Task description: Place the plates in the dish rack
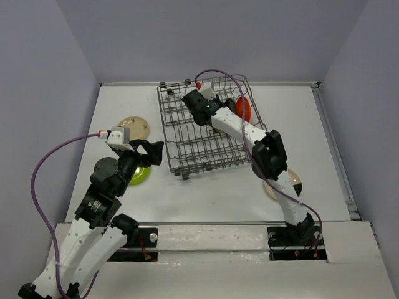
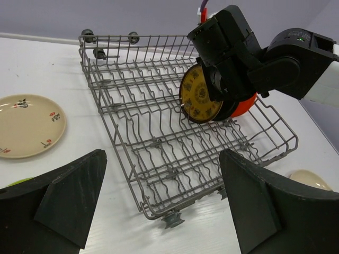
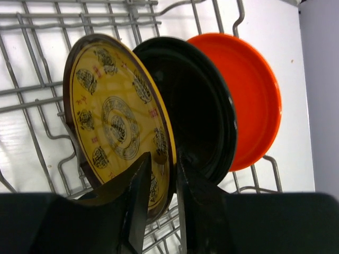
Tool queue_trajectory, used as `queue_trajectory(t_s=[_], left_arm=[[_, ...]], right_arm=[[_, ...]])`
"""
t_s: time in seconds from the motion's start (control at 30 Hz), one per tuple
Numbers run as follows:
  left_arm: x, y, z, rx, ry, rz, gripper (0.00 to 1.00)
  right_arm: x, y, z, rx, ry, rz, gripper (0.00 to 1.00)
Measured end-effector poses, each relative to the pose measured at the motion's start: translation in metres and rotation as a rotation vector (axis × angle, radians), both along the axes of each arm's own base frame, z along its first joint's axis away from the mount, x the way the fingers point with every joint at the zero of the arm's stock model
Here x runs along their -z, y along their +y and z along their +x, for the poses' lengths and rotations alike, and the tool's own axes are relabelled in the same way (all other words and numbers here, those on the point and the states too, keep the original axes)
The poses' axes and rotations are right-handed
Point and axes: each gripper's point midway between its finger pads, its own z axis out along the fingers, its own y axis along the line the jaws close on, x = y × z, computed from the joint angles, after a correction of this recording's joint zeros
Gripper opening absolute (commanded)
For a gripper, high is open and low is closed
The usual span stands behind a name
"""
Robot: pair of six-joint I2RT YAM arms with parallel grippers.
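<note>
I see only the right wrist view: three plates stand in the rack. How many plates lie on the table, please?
Observer: Three: a cream plate with small marks, a lime green plate and a cream plate with black patch.
Operator: Which one is nearest to the left arm?
Observer: The lime green plate. In the top view the left arm partly hides it.
Operator: Does the left gripper hold anything?
Observer: No, the left gripper is open and empty.
</note>
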Motion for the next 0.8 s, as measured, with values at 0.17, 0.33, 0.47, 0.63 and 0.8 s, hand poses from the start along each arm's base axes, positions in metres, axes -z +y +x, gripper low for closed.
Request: queue_trajectory(t_s=[0.17,0.33,0.47,0.63,0.8], left_arm=[[0.003,-0.002,0.002,0.004,0.012,0.003,0.99],[0.003,-0.003,0.002,0.006,0.014,0.004,0.99],[0.006,-0.004,0.004,0.006,0.024,0.005,0.99],[0.008,-0.003,0.007,-0.002,0.036,-0.001,0.99],[0.019,-0.001,0.017,-0.029,0.077,0.007,0.99]], right_arm=[[0.009,0.002,-0.006,-0.010,0.029,0.024,0.45],[-0.006,0.005,-0.013,-0.037,0.031,0.095,0.50],[-0.043,0.005,-0.019,-0.058,-0.014,0.172,0.51],[-0.086,-0.001,-0.031,-0.081,-0.082,0.259,0.51],[-0.104,-0.002,-0.048,-0.145,-0.108,0.358,0.50]])
